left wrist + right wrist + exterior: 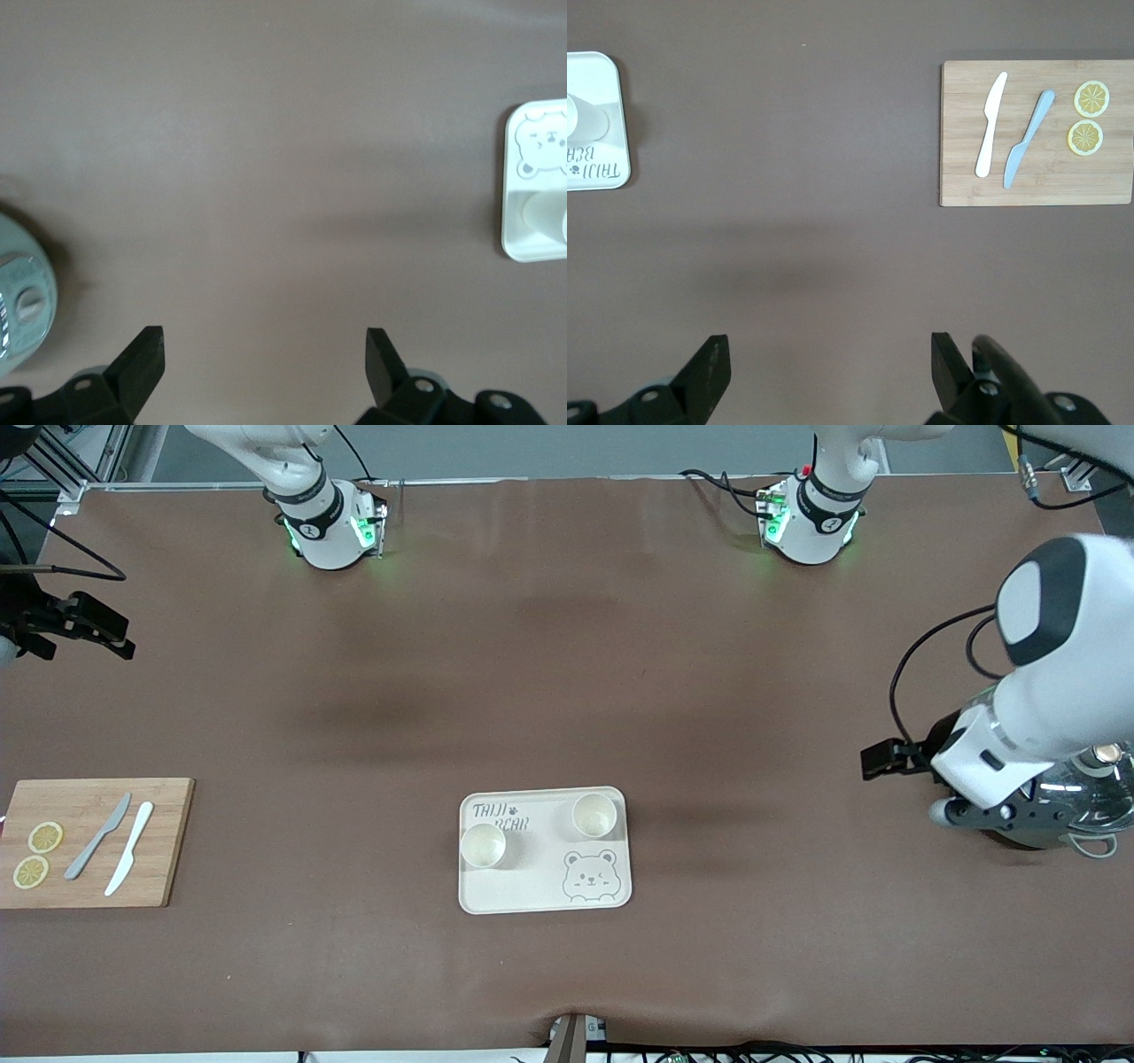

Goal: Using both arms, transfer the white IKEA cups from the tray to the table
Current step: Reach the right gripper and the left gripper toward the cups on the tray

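**Both claws wide and empty; cups on the tray**

The left gripper (265, 354) hangs with fingers spread wide, holding nothing, over bare table toward the left arm's end from the tray (542, 886). In the front view its fingers stick out from under the arm. A glass lid (22, 301) beside it is cut off at the edge. The right gripper (830, 359), equally wide and empty, is barely seen in the front view. Both white cups (483, 845) (594, 816) stand upright on the tray. The cutting board (89, 841) carries two knives (113, 849) and lemon slices (37, 855)
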Robot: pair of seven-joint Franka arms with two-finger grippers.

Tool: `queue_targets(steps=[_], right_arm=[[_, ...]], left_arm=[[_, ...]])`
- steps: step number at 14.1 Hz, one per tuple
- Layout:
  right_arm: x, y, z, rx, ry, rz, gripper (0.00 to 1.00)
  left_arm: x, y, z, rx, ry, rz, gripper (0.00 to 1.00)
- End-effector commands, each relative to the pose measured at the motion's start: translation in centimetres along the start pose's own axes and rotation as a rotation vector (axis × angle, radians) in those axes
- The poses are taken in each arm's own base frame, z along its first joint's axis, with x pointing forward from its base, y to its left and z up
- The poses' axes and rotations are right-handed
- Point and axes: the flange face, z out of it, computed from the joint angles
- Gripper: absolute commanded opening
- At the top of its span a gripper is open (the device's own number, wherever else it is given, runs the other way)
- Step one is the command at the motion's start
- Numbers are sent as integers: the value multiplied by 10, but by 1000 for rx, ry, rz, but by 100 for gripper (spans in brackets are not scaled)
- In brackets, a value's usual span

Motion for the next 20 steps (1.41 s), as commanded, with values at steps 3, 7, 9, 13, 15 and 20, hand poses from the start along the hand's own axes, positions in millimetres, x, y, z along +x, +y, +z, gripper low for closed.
queue_targets(steps=[3,7,9,13,15,20], right_arm=[[17,-16,-3,98,68,1,100],[35,-72,1,103,58,30,100],[51,-103,23,105,20,68,100],[95,-170,82,111,33,102,100],[108,-194,112,117,35,143,100],[130,-232,166,131,51,160,100]], left_arm=[[21,25,42,-57,23,11,100],[35,71,106,-93,12,-83,100],[30,108,128,-78,-8,-158,100],[25,157,152,-69,19,-217,100],[20,189,159,-59,30,-245,100],[13,247,180,-74,82,-309,100]])
